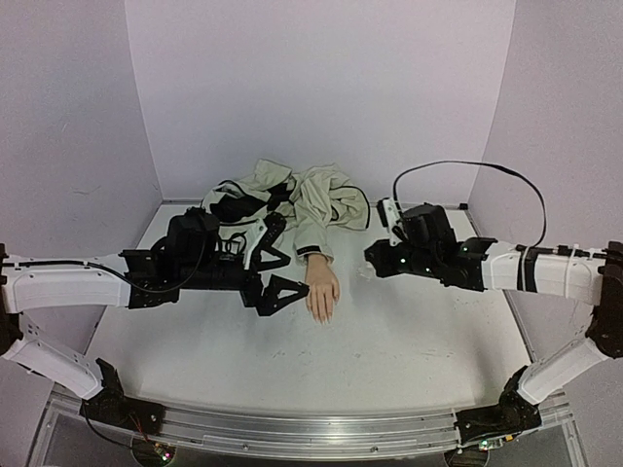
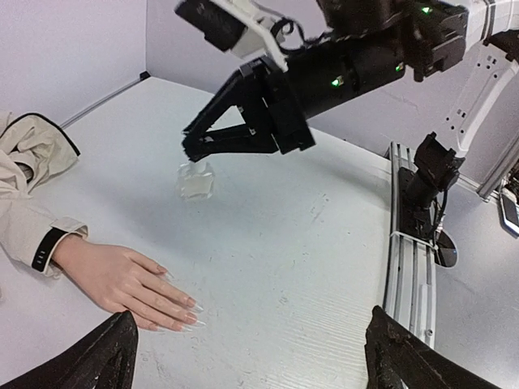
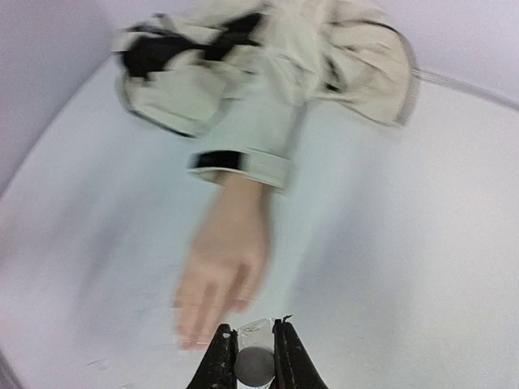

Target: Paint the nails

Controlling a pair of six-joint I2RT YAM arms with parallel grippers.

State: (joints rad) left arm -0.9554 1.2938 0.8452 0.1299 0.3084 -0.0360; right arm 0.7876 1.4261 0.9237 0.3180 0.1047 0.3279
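Note:
The mannequin hand [image 1: 321, 290] lies palm down mid-table, its long pale nails [image 2: 190, 312] pointing toward the near edge. A cream sleeve with a dark cuff [image 2: 45, 243] covers its wrist. My left gripper [image 1: 292, 258] hovers just left of the hand, open wide, with both fingers at the bottom corners of its wrist view and nothing between them [image 2: 251, 356]. Right of the hand, my right gripper [image 1: 370, 255] is shut on a small clear bottle [image 2: 196, 180], which sits between its fingertips [image 3: 258, 365]. The right wrist view is blurred; the hand [image 3: 223, 275] lies just beyond the bottle.
A crumpled cream and black jacket [image 1: 311, 199] is heaped at the back of the table behind the hand. Purple walls close in the back and both sides. A metal rail [image 2: 405, 243] runs along the near edge, carrying the right arm's base [image 2: 430, 170].

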